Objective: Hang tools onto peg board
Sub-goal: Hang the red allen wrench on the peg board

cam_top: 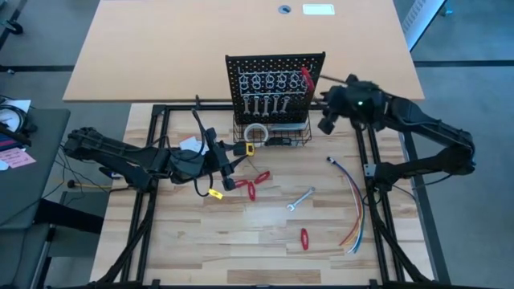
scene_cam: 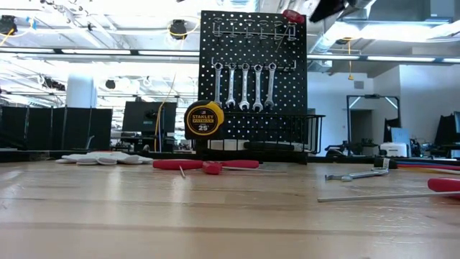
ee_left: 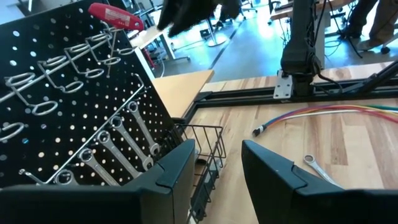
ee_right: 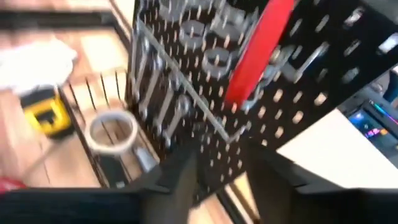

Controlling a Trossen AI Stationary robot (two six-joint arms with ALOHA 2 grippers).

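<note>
The black peg board [cam_top: 275, 84] stands upright at the far middle of the table. A row of silver wrenches [scene_cam: 244, 85] hangs on it, and a red-handled tool [ee_right: 258, 50] sits tilted at the rightmost ring hook of its top row [scene_cam: 292, 16]. My right gripper [ee_right: 221, 168] is open just right of the board's top corner [cam_top: 325, 112], with nothing between its fingers. My left gripper [ee_left: 217, 168] is open and empty, held above the table left of the board [cam_top: 229, 170]. Three red-handled tools [cam_top: 250, 185], another red tool [cam_top: 305, 238] and a silver wrench [cam_top: 301, 199] lie on the table.
A wire basket [cam_top: 277, 132] at the board's foot holds a tape roll [cam_top: 257, 131]. A yellow tape measure [scene_cam: 204, 119] stands in front of the board, a white glove [cam_top: 189, 144] lies to its left, and a bundle of coloured wires [cam_top: 353, 210] lies to the right.
</note>
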